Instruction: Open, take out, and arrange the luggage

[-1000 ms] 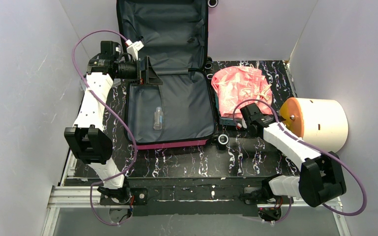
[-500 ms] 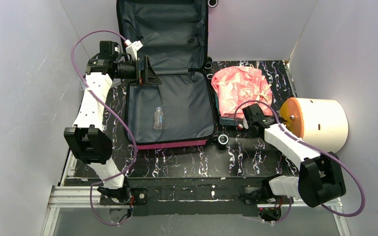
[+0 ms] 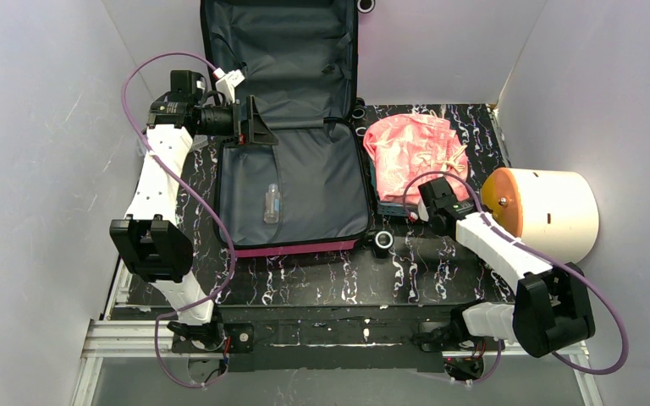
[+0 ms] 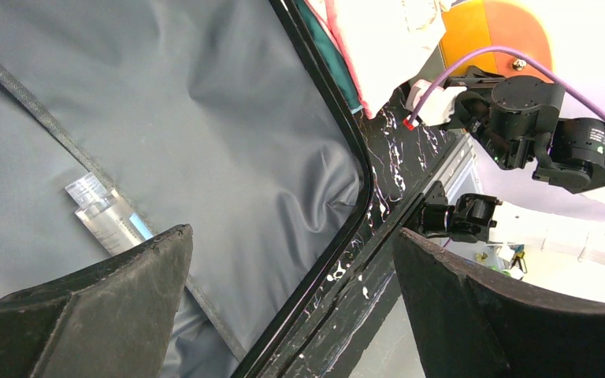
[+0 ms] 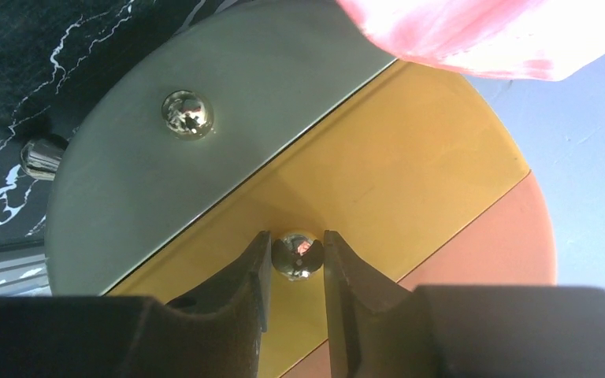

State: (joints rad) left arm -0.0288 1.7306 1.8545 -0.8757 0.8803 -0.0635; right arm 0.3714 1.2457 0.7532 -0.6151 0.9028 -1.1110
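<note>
1 pink luggage (image 3: 322,186), open: its base is lying flat on the black marbled table (image 3: 423,262) and its lid is leaning upright against the back wall, grey lining showing.
1 cream cylinder (image 3: 559,211) is lying on its side at the table's right edge, coloured end face pointing toward the luggage.
1 pink cloth (image 3: 415,148) is sitting crumpled just right of the luggage.
2 grippers: the left gripper (image 3: 260,127) is hovering over the base's far left corner, jaws spread wide, holding nothing; the right gripper (image 5: 294,236) is pinching a small metal knob (image 5: 297,256) on the face's yellow band.
1 clear bottle (image 3: 272,204) is lying on the base lining.
</note>
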